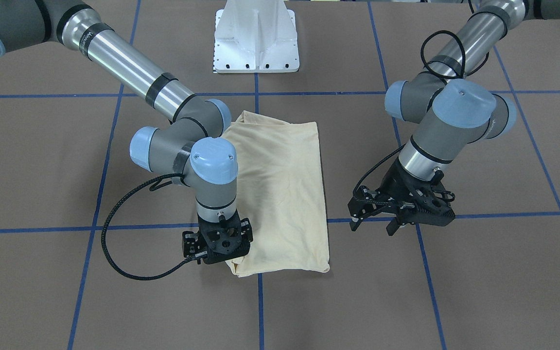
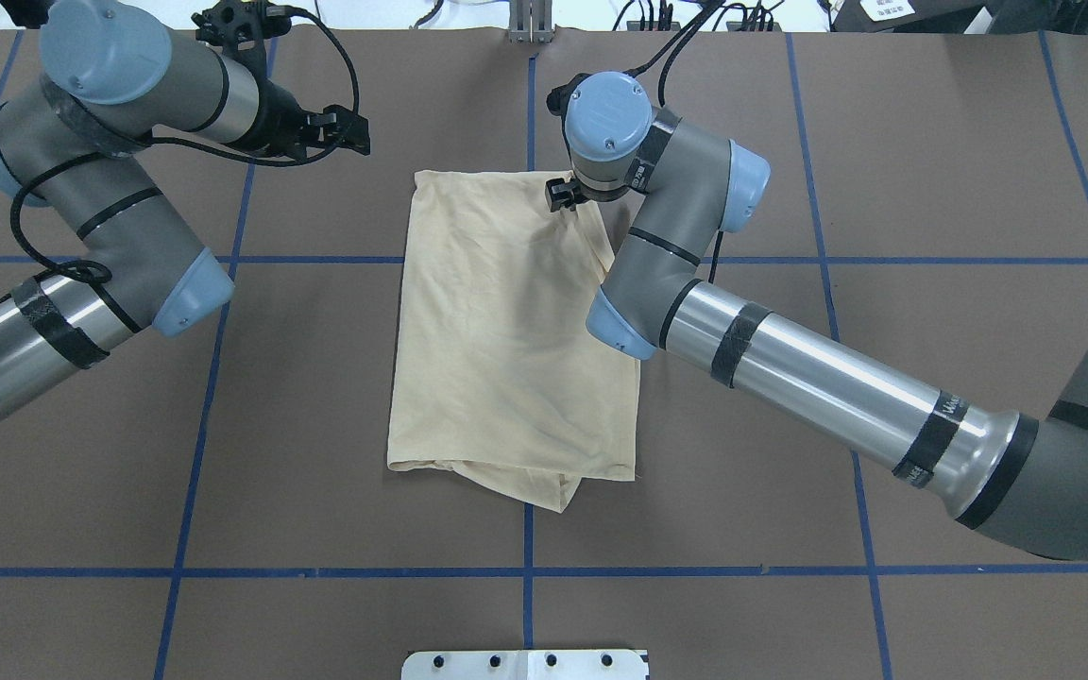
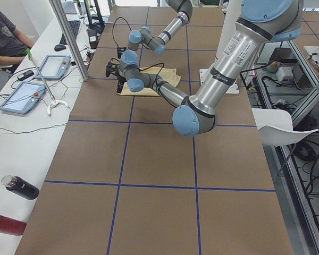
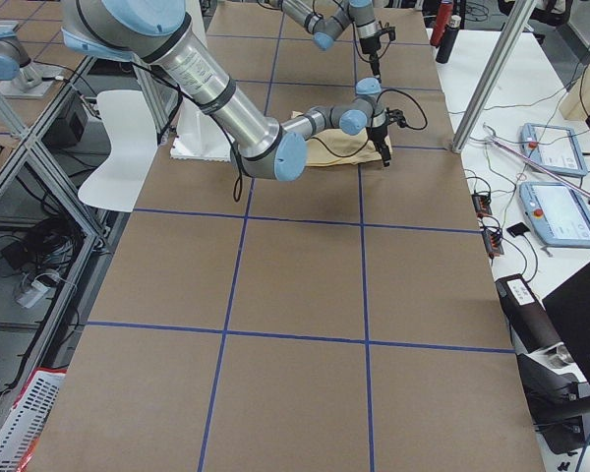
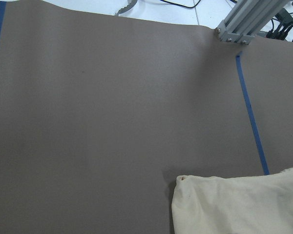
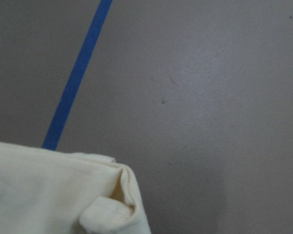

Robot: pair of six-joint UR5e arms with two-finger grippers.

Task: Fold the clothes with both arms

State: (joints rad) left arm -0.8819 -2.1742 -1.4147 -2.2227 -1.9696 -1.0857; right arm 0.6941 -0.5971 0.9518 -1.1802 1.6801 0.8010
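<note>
T-shirt (image 1: pixel 280 184) on bench (image 1: pixel 479 291) judged light, limp, sag-prone, best taken at corners; left pincer (image 1: pixel 373 226) spread, empty; right pincer (image 1: pixel 218 243) over near corner, open, empty.

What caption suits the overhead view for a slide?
Cream-yellow shirt folded into a rectangle on the table; right gripper at its top-right corner, left gripper open off to the side.

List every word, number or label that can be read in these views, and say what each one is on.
Nothing here is legible.
White lettering on a black band of the right arm, near its shoulder end: too small to read.
Dark print on the silver tube of the left arm: blurred.
Shirt: no print or label shows on the folded side facing up.
</note>
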